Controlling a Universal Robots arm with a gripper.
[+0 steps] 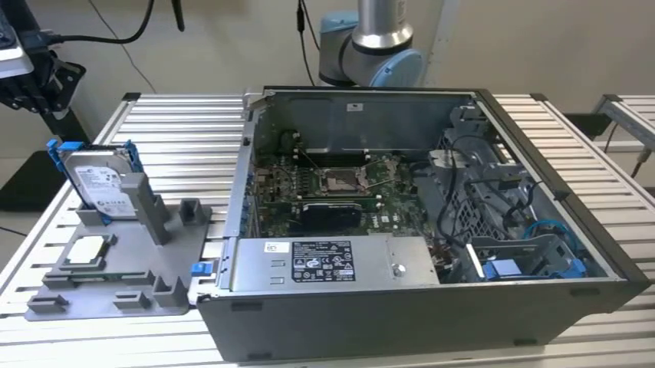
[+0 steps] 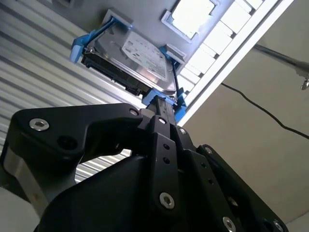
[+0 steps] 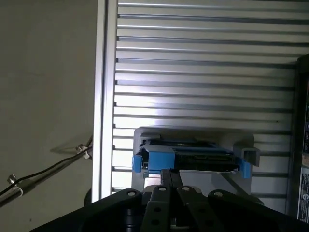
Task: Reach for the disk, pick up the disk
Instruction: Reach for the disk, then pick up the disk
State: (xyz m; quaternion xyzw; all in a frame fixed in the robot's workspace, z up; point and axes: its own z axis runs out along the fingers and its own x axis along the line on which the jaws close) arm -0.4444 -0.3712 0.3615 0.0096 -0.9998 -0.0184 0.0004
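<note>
Slatted table (image 1: 184,123), computer case (image 1: 409,322), grey holder (image 1: 121,282)

A bench (image 1: 174,126) of ribbed aluminium slats stands before a plain beige wall (image 1: 225,46). At the exterior view's right, a second slatted bench (image 1: 636,115) stands near it. In the first wrist view a cable (image 3: 43,171) runs across the dull grey floor (image 3: 43,72) beside the bench's edge.

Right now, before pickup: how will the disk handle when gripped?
The disk looks metal-bodied, so likely rigid and heavy for its size. It stands on edge in the grey fixture, so a side push may tip it.
</note>
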